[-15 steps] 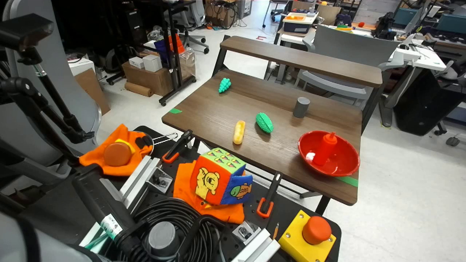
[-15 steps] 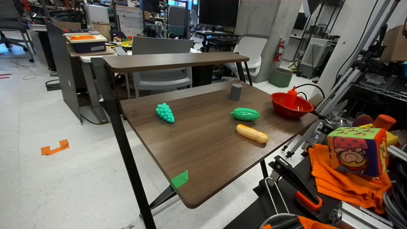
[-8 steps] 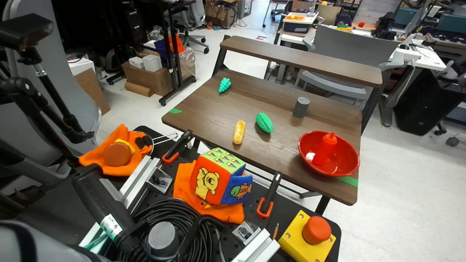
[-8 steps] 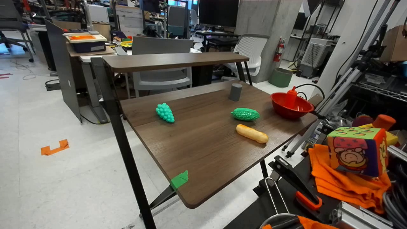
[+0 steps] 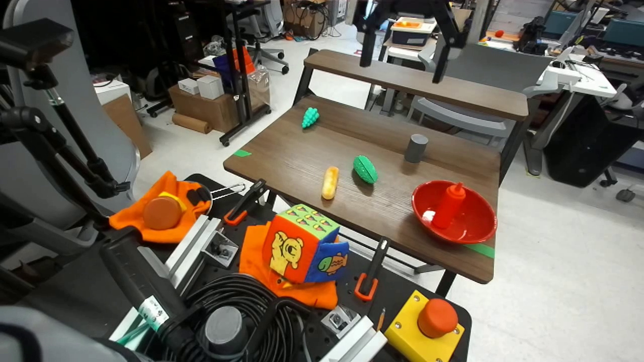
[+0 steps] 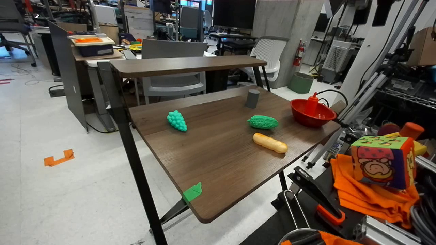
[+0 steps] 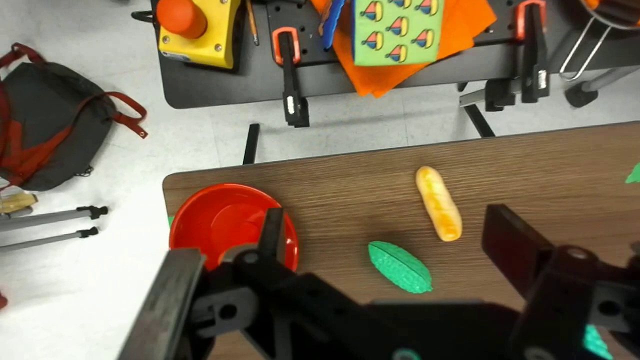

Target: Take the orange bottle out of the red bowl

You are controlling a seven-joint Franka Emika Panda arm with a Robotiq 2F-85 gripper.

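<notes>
Bench [image 5: 352, 141]: brown wood grain, carrying most of my loose items.

Black platform [image 7: 215, 90]: alongside the bench, a gap between.

Shelf [image 5: 483, 98]: brown, raised along the bench's side away from the platform.

Gripper [image 5: 401, 73]: mine, high up in an exterior view, well apart from everything on the bench; jaws spread wide.

Red bowl [image 5: 475, 216]: wide, by one corner of the bench; in my wrist view one jaw masks part of it.

Fabric cube [image 5: 302, 246]: printed, multicoloured, resting on an orange cloth [image 5: 322, 297] on the platform.

Yellow box [image 5: 410, 327]: red-orange button on top, platform corner.

Clamps [image 5: 373, 269], two: black and orange, at the platform's bench-facing edge.

Orange bottle [image 5: 449, 206]: inside the red bowl, roughly upright, nozzle up, tip above the rim; the bowl's wall rings it. I cannot make it out clearly in the wrist view.

Yellow oblong object [image 5: 330, 183]: lying near the platform side.

Green ridged piece [image 5: 366, 169]: lying between oblong and cup.

Grape-like cluster [image 5: 310, 117]: green, at the end away from the bowl.

Grey cup [image 5: 416, 149]: upright, shelf side.

Green tape [image 5: 485, 250]: one piece showing beside the bowl.
</notes>
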